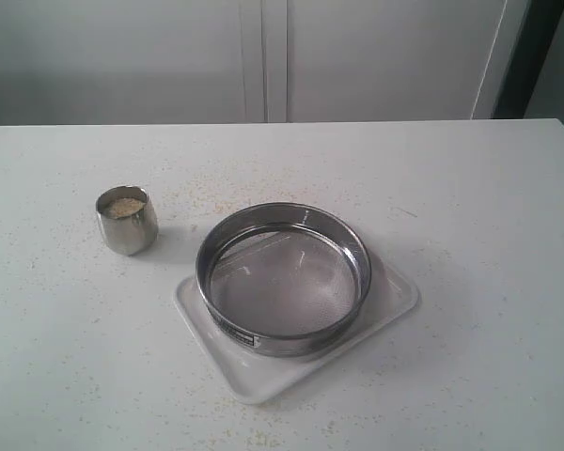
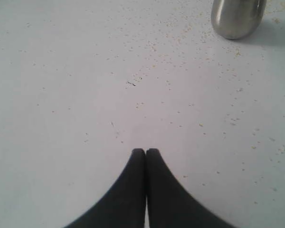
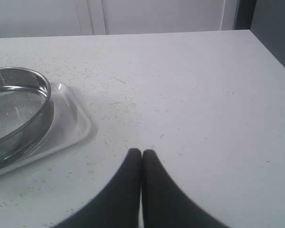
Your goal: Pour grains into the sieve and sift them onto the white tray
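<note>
The round steel sieve with its mesh bottom sits on the white tray near the table's middle; its mesh looks bare. To its left stands a small shiny steel cup holding the pale grains. Neither arm shows in the exterior view. My left gripper is shut with nothing in it, low over the table, and the cup stands well ahead of it. My right gripper is also shut and empty, with the sieve and the tray off to one side of it.
Scattered yellow specks of meal lie on the white table around the cup and the tray. Pale cabinet doors stand behind the table's far edge, and a dark gap shows at the back right.
</note>
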### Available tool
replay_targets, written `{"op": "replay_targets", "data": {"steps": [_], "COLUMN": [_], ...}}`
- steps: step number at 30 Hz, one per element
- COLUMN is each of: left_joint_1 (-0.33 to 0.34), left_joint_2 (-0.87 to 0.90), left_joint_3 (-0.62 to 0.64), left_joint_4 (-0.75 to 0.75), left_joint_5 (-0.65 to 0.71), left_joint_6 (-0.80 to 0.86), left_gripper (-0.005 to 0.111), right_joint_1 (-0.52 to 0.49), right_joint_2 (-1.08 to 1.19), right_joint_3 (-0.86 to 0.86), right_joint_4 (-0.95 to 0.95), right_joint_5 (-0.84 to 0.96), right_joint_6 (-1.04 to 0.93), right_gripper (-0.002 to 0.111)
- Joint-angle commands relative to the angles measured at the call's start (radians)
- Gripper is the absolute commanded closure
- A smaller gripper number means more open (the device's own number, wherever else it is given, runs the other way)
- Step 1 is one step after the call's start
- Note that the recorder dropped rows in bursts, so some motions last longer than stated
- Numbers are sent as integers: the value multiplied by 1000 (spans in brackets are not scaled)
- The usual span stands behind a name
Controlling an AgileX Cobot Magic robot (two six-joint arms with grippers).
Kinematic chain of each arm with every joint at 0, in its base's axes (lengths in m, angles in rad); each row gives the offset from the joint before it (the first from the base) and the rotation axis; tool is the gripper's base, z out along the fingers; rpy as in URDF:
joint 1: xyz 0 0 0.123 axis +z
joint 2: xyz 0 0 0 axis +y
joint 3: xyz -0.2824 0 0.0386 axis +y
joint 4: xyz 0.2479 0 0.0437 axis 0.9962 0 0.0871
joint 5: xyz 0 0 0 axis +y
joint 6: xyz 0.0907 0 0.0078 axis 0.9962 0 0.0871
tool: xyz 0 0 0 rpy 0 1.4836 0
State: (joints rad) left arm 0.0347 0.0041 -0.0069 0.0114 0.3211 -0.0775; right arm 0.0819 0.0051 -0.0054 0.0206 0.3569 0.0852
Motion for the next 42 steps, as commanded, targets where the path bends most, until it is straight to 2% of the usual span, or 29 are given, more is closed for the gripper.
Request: {"op": "replay_targets", "data": {"steps": [1,13,19,24,36,42], "left_joint_1": [-7,-7,-7,-7,-7,-7], "left_joint_2": [-4,-4,-4,-4,-4,-4], "left_joint_3": [7,7,7,7,7,7], "left_joint_4": [-2,-2,-2,-2,-2,-2], "left_joint_5": [9,-32,-263,-394,-403,-458], "left_joint_6": [-6,-5,-5,25,33,33], "left_gripper": [107,107,107,107,107,107], "right_joint_1": [-3,-3,-3,-3,-3,-3], "right_joint_2": [-5,-5,-5,-5,-5,-5], "right_joint_3": [5,5,5,5,5,5], "right_joint_4": [0,0,0,0,0,0], "right_joint_5": [-14,-14,-14,-14,-14,-14], "right_joint_6": [0,0,0,0,0,0], "right_gripper": [108,108,108,108,108,108]}}
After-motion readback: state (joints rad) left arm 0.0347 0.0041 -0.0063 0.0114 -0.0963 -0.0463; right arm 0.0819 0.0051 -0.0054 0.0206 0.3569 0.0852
